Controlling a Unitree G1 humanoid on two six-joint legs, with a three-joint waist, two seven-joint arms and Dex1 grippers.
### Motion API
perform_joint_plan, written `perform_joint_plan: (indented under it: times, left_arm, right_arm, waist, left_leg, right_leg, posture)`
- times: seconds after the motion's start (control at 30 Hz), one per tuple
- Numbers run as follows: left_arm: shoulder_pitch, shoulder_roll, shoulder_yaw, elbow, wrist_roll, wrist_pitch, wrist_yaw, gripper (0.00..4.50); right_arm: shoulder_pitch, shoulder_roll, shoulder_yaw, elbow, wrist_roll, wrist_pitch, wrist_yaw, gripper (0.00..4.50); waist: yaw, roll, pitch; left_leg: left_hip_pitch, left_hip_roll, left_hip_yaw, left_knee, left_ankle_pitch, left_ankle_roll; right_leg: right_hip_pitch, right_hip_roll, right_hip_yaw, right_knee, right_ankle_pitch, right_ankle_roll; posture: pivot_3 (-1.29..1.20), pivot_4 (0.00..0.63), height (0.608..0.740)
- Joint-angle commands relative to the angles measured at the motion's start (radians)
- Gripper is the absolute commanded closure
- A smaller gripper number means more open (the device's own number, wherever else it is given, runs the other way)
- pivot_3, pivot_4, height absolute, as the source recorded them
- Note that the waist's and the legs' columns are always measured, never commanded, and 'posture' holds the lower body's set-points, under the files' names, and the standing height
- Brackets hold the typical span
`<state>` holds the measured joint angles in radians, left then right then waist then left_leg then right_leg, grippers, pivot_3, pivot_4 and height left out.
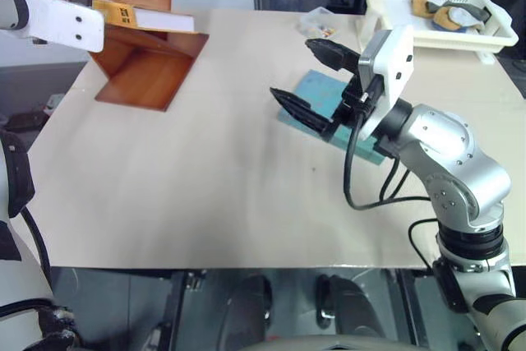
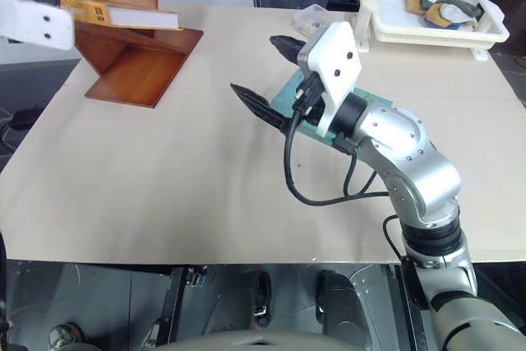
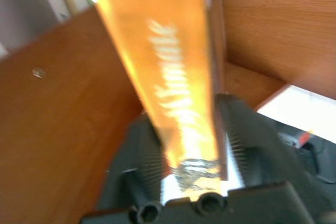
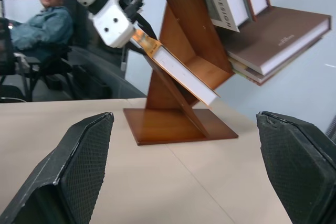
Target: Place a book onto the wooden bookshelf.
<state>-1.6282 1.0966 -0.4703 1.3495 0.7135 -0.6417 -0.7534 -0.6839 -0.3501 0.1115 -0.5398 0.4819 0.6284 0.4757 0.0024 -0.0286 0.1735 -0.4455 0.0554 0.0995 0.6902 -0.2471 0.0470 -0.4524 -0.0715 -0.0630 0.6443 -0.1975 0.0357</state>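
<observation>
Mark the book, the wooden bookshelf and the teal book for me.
book point(image 4: 184, 75): right wrist view, white page edge.
wooden bookshelf point(image 1: 148, 76): left eye view, lower slanted board.
teal book point(image 1: 325, 92): left eye view, bare cover between the gripper fingers.

We note the right arm point(image 1: 448, 162): rounded silver-grey metal joint housings with small dark screws, ending in a white box-shaped wrist housing point(image 1: 386, 59). Black cables point(image 1: 355, 178) loop from just behind that housing back along the forearm. The right gripper point(image 1: 316, 80) has two black tapered fingers point(image 4: 73, 171) with a fine cross-hatched pad texture. The left arm's wrist housing point(image 1: 57, 22) is also white, with two dark screw holes and a black cable at its rear. The left gripper point(image 3: 197, 177) has a black body and ribbed black fingers point(image 3: 247, 135).
</observation>
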Motion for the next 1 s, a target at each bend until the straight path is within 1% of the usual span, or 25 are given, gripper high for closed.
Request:
perform_joint_plan:
  times: [0.03,0.07,0.1,0.2,0.27,0.33,0.4,0.5,0.53,0.57,0.63,0.7,0.73,0.77,0.8,0.9,0.97,1.0]
  left_arm:
    - [0.011,0.059,0.089,-0.002,-0.086,-0.032,-0.015,0.96]
    - [0.024,0.070,0.119,-0.003,-0.120,-0.046,-0.040,0.47]
    - [0.041,0.078,0.156,-0.005,-0.166,-0.059,-0.087,0.32]
    - [0.133,0.077,0.385,-0.023,-0.458,-0.057,-0.375,0.32]
    - [0.197,0.065,0.490,-0.066,-0.597,-0.017,-0.507,0.32]
    - [0.304,0.038,0.585,-0.181,-0.748,0.088,-0.620,0.32]
    - [0.475,0.002,0.665,-0.413,-0.902,0.273,-0.660,0.32]
    - [0.783,-0.058,0.766,-0.868,-1.080,0.577,-0.553,0.32]
    - [0.896,-0.096,0.801,-1.043,-1.152,0.707,-0.473,0.32]
    - [1.012,-0.136,0.824,-1.198,-1.202,0.800,-0.404,0.32]
    - [1.207,-0.230,0.863,-1.456,-1.303,0.972,-0.242,0.32]
    - [1.400,-0.305,0.853,-1.641,-1.310,1.052,-0.141,0.32]
    - [1.476,-0.334,0.855,-1.701,-1.323,1.097,-0.097,0.32]
    - [1.542,-0.346,0.852,-1.742,-1.311,1.111,-0.079,0.32]
    - [1.595,-0.354,0.849,-1.773,-1.303,1.119,-0.069,0.32]
    - [1.725,-0.351,0.843,-1.802,-1.272,1.099,-0.093,0.32]
    - [1.768,-0.347,0.861,-1.792,-1.272,1.089,-0.104,0.32]
    - [1.771,-0.343,0.880,-1.785,-1.290,1.101,-0.107,0.32]
  right_arm:
    - [-0.031,-0.005,-0.016,-0.020,-0.005,0.000,-0.007,0.00]
    - [-0.031,-0.007,-0.016,-0.020,-0.006,-0.002,-0.005,0.00]
    - [-0.029,-0.010,-0.016,-0.021,-0.007,-0.003,-0.002,0.00]
    - [-0.019,-0.023,-0.025,-0.019,-0.001,-0.009,0.016,0.00]
    - [-0.012,-0.030,-0.030,-0.017,0.003,-0.011,0.026,0.00]
    - [-0.001,-0.040,-0.035,-0.015,0.008,-0.008,0.033,0.00]
    - [0.017,-0.052,-0.042,-0.019,0.016,0.000,0.042,0.00]
    - [0.056,-0.083,-0.055,-0.033,0.027,0.015,0.057,0.00]
    - [0.082,-0.103,-0.060,-0.044,0.030,0.021,0.065,0.00]
    - [0.118,-0.129,-0.064,-0.057,0.027,0.025,0.075,0.00]
    - [0.201,-0.178,-0.080,-0.093,0.035,0.043,0.090,0.00]
    - [0.315,-0.219,-0.119,-0.139,0.065,0.079,0.093,0.00]
    - [0.378,-0.253,-0.129,-0.165,0.060,0.076,0.109,0.00]
    - [0.432,-0.276,-0.144,-0.187,0.062,0.073,0.118,0.00]
    - [0.478,-0.292,-0.162,-0.204,0.069,0.075,0.121,0.00]
    - [0.636,-0.357,-0.215,-0.239,0.043,0.048,0.149,0.00]
    - [0.725,-0.376,-0.260,-0.245,0.022,0.024,0.150,0.00]
    - [0.767,-0.379,-0.291,-0.246,0.025,0.019,0.153,0.00]
  waist:
    - [-0.007,0.000,0.000]
    - [-0.013,0.000,0.000]
    - [-0.014,0.000,0.000]
    - [-0.015,0.000,0.000]
    - [-0.017,0.000,0.000]
    - [-0.017,0.000,0.000]
    - [-0.015,0.000,0.000]
    - [-0.017,0.001,-0.001]
    - [-0.016,0.001,0.000]
    - [-0.017,0.001,-0.001]
    - [-0.015,0.000,-0.001]
    - [-0.015,0.001,-0.002]
    - [-0.014,0.002,-0.002]
    - [-0.014,0.001,-0.002]
    - [-0.014,0.001,-0.001]
    - [-0.012,0.002,-0.001]
    - [-0.012,0.004,-0.002]
    - [-0.010,0.004,-0.002]
  left_leg:
    - [0.000,0.000,0.000,0.000,0.000,0.000]
    - [0.000,0.000,0.000,0.000,0.000,0.000]
    - [-0.001,0.000,0.000,0.000,0.000,0.000]
    - [-0.001,0.000,0.000,0.000,0.000,0.000]
    - [-0.001,0.000,0.000,0.002,0.000,0.000]
    - [-0.002,0.001,-0.001,0.004,0.000,0.000]
    - [-0.002,0.001,-0.002,0.007,0.000,0.000]
    - [-0.002,0.002,-0.004,0.011,0.000,0.000]
    - [-0.002,0.002,-0.006,0.013,0.000,0.001]
    - [-0.001,0.002,-0.009,0.013,0.000,0.001]
    - [0.000,0.001,-0.010,0.014,-0.001,0.002]
    - [0.000,0.001,-0.010,0.014,-0.001,0.002]
    - [0.002,0.001,-0.010,0.014,-0.001,0.002]
    - [0.007,0.000,-0.008,0.012,-0.002,0.002]
    - [0.009,0.000,-0.007,0.011,-0.002,0.002]
    - [0.014,0.001,-0.006,0.011,-0.004,0.006]
    - [0.020,0.002,-0.006,0.011,-0.004,0.004]
    - [0.024,0.003,-0.005,0.011,-0.006,0.000]
  right_leg:
    - [0.000,0.000,0.000,0.000,0.000,0.000]
    - [0.000,0.000,0.000,0.000,0.000,0.000]
    - [0.000,0.000,0.000,-0.001,0.000,0.000]
    - [0.000,-0.001,0.000,-0.001,0.000,0.000]
    - [0.000,-0.001,-0.001,0.000,0.000,0.000]
    - [0.000,0.000,-0.001,0.001,0.000,0.000]
    - [0.000,-0.001,-0.001,0.003,0.000,0.000]
    - [0.003,-0.002,-0.001,0.007,0.000,0.000]
    - [0.003,-0.003,-0.001,0.008,0.000,0.000]
    - [0.003,-0.003,0.000,0.010,0.000,0.000]
    - [0.004,-0.006,0.001,0.011,0.000,0.001]
    - [0.004,-0.005,0.000,0.012,0.000,0.002]
    - [0.005,-0.006,0.001,0.013,-0.001,0.002]
    - [0.008,-0.006,0.003,0.014,-0.002,0.003]
    - [0.009,-0.005,0.003,0.014,-0.002,0.003]
    - [0.012,-0.002,0.004,0.014,-0.005,0.004]
    - [0.016,-0.002,0.004,0.014,-0.007,0.000]
    - [0.019,-0.003,0.004,0.014,-0.008,-0.001]
  posture:
    - [0.00,0.150,0.740]
    - [0.00,0.150,0.740]
    - [0.00,0.150,0.740]
    - [0.00,0.150,0.740]
    - [0.00,0.150,0.740]
    - [0.00,0.150,0.740]
    - [0.00,0.150,0.740]
    - [0.00,0.150,0.740]
    - [0.00,0.150,0.740]
    - [0.00,0.150,0.740]
    - [0.00,0.150,0.740]
    - [0.00,0.150,0.740]
    - [0.00,0.150,0.740]
    - [0.00,0.150,0.740]
    - [0.00,0.150,0.740]
    - [0.00,0.150,0.740]
    - [0.00,0.150,0.740]
    - [0.00,0.150,0.740]
